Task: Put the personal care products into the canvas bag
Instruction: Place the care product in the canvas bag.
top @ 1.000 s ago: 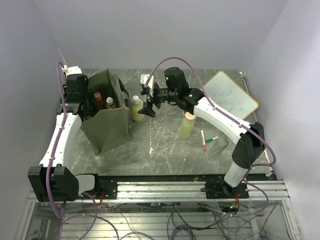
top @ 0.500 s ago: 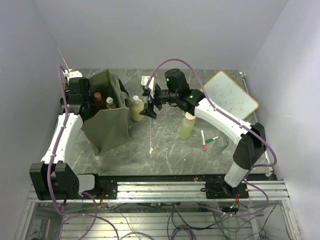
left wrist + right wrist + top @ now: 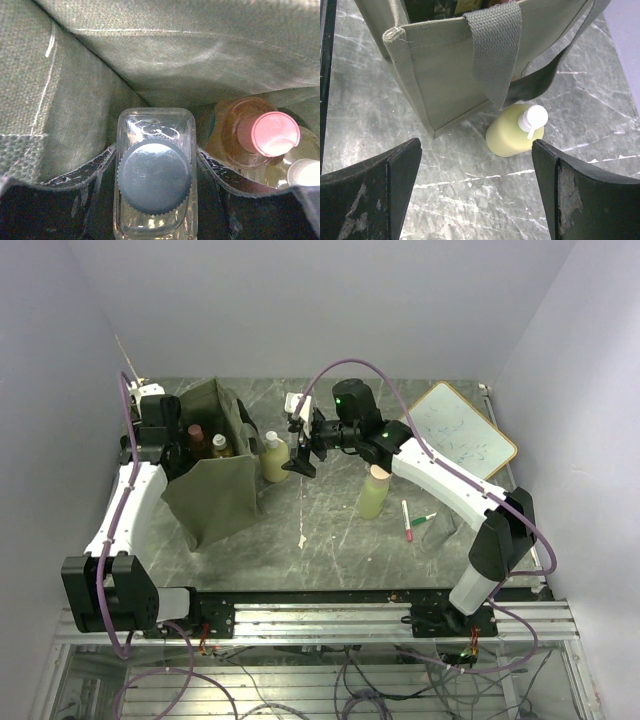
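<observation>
left gripper [image 3: 156,167] inside olive-green canvas bag [image 3: 75,100], clamped on clear square plastic bottle [image 3: 155,125] with dark cap. right gripper [image 3: 476,192] wide open, empty, over pale yellow pump bottle [image 3: 510,137] on grey marbled tabletop [image 3: 365,115], at bag's 3 o'clock.

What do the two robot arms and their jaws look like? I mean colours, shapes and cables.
Both the left arm and the right arm have white tube-like links with bulky black joints. A purple cable runs in loops along each arm. Small green lights glow on the right arm's black housings. The jaws are black, flat and wedge-shaped, with scuffed, worn inner faces.
</observation>
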Robot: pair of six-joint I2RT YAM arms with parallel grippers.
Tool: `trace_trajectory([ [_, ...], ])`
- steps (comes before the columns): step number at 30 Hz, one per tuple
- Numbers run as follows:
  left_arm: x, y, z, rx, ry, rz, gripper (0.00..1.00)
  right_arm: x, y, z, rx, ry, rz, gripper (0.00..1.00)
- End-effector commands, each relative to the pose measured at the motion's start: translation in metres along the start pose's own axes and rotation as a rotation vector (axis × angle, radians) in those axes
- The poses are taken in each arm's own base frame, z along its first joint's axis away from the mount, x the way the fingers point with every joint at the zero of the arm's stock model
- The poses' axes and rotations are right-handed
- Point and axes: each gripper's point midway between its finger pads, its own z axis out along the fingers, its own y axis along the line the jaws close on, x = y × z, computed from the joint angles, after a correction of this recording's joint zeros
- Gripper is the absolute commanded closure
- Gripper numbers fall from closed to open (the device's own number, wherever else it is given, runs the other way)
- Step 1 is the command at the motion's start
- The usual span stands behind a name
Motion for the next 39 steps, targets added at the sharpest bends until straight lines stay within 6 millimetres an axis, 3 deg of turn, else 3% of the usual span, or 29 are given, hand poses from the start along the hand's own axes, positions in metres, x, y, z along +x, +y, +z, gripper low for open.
trace_trajectory([
  [1, -0.045, 0.011, 0.0, -0.046, -0.153, -0.091, 0.82, -0.01, -0.003, -0.011, 0.025, -0.019, -0.027, 0.09],
  [21, -0.029, 0.011, 0.013, -0.035, -0.127, -0.118, 0.72, -0.005, -0.004, -0.015, 0.037, -0.002, -0.03, 0.08],
  [39, -0.013, -0.003, 0.03, 0.032, -0.082, -0.078, 0.6, -0.004, -0.003, -0.017, 0.038, 0.003, -0.038, 0.08],
])
